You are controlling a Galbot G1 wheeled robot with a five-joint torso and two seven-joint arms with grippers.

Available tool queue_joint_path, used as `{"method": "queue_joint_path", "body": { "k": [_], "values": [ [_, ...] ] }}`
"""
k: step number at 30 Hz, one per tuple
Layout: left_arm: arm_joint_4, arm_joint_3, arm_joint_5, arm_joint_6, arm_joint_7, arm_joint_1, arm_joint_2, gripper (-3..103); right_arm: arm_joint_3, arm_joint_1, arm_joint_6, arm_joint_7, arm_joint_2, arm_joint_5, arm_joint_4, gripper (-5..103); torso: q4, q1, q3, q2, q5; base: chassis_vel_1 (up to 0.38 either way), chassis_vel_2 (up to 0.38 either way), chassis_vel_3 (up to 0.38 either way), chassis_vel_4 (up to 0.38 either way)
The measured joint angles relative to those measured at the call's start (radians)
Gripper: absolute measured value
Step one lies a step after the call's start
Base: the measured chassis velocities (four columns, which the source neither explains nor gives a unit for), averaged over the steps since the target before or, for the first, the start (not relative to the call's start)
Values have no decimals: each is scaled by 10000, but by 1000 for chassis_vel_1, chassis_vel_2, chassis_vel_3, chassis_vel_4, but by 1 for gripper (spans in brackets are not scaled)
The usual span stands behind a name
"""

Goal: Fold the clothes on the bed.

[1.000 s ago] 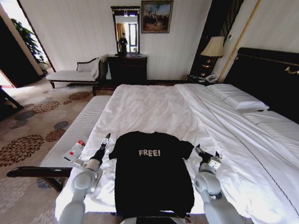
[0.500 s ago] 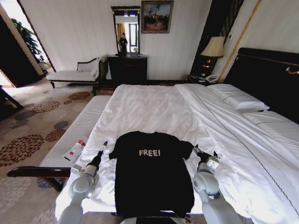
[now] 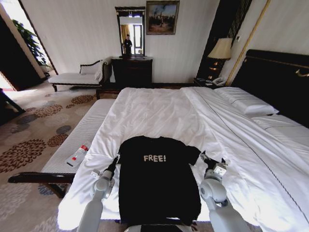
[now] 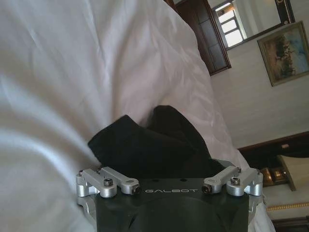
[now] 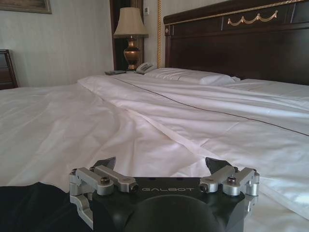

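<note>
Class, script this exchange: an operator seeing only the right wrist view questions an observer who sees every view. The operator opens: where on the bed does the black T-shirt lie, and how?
Observer: The T-shirt lies flat, lettering up, at the near edge of the bed, between the two arms.
Operator: Where is the left gripper?
Observer: The left gripper is at the edge of the sleeve on the robot's left.
Operator: What stands beside the bed on that side?
Observer: A pale bench, with a small white object lying on it.
</note>
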Motion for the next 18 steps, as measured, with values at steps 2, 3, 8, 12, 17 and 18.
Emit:
{"method": "queue_joint_path", "body": {
  "k": [2,3,8,12,17,18],
  "values": [
    [-320,142,-24,29,12,162,-50,100,-5,-7,-2,2,1,-6,1,100,1,0,0,1,3,0,0,0,0],
    [-409,195,-31,30,15,201,-70,100,-3,-14,-2,4,-7,-8,3,100,3,-2,0,0,3,0,0,0,0],
    [-444,230,-79,5,-41,55,-120,100,18,-34,-2,13,-30,-10,30,100,3,-1,0,0,1,0,0,0,0],
    [-718,122,-297,-36,-207,-207,-111,100,9,-72,-3,17,-30,-14,71,100,2,0,0,0,2,0,0,0,0],
    [-1597,-178,-501,-99,-463,-313,171,100,-20,-145,-5,18,-23,-53,154,100,2,-1,0,0,1,0,0,0,0],
    [-1811,-276,-545,-118,-499,-263,290,100,-20,-149,-5,18,-21,-62,157,100,2,-1,0,1,2,0,0,0,0]
  ]
}}
